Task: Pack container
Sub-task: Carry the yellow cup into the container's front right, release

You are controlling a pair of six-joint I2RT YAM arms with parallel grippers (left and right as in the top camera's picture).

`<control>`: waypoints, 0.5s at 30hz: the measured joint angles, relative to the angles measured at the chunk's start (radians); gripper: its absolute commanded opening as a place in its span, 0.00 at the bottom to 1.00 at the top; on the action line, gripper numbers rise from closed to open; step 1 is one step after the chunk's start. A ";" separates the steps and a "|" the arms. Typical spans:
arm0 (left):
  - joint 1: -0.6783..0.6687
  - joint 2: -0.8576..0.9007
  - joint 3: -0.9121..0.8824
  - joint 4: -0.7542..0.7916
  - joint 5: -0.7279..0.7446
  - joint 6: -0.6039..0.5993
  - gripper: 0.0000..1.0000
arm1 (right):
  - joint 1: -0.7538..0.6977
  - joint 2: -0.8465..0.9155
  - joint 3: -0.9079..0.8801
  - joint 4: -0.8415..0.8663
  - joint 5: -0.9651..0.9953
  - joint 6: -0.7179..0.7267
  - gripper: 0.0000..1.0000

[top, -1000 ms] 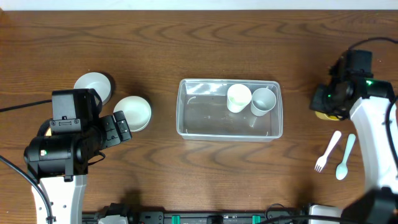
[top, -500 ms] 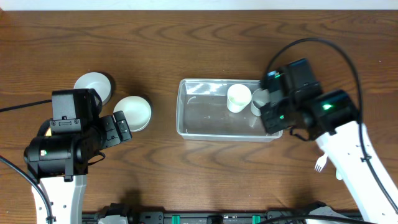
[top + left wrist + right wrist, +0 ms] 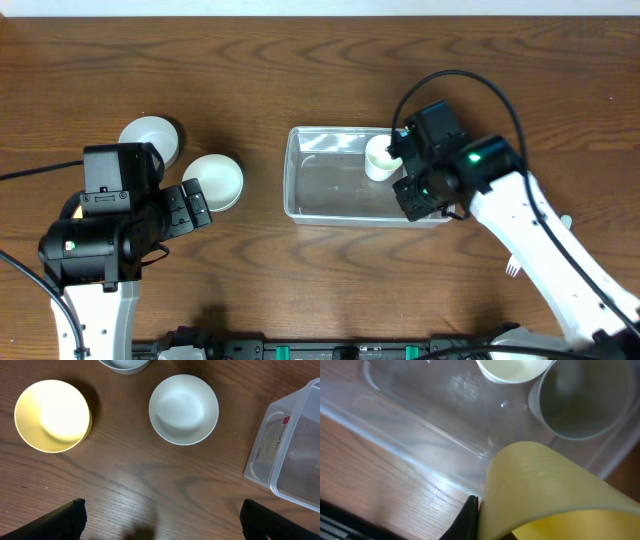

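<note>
The clear plastic container (image 3: 330,190) sits at the table's middle. It holds a cream cup (image 3: 381,158) and a grey cup (image 3: 580,400); my right arm hides the grey cup in the overhead view. My right gripper (image 3: 420,190) is over the container's right front corner, shut on a yellow cup (image 3: 545,490) that fills the lower right wrist view above the container's front wall (image 3: 420,425). My left gripper (image 3: 162,520) is open and empty above bare table, left of the container (image 3: 295,460).
A white bowl (image 3: 215,180) and a grey bowl (image 3: 148,135) stand left of the container. A yellow bowl (image 3: 52,415) shows in the left wrist view beside the white bowl (image 3: 183,408). A white fork (image 3: 514,266) peeks out at the right.
My right arm swung from the table's right edge to over the container's right end, carrying the yellow cup. The left arm has not moved.
</note>
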 measured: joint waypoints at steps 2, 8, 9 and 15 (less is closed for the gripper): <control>0.000 0.000 0.000 -0.001 0.000 0.000 0.98 | -0.002 0.027 -0.004 0.010 0.002 0.000 0.02; 0.000 0.000 0.000 -0.003 0.000 0.000 0.98 | -0.002 0.094 -0.005 0.024 0.031 0.014 0.02; 0.000 0.000 0.000 -0.003 0.000 0.000 0.98 | -0.002 0.107 -0.005 0.024 0.035 0.015 0.02; 0.000 0.000 0.000 -0.004 0.000 0.000 0.98 | -0.002 0.170 -0.005 0.024 0.043 0.016 0.04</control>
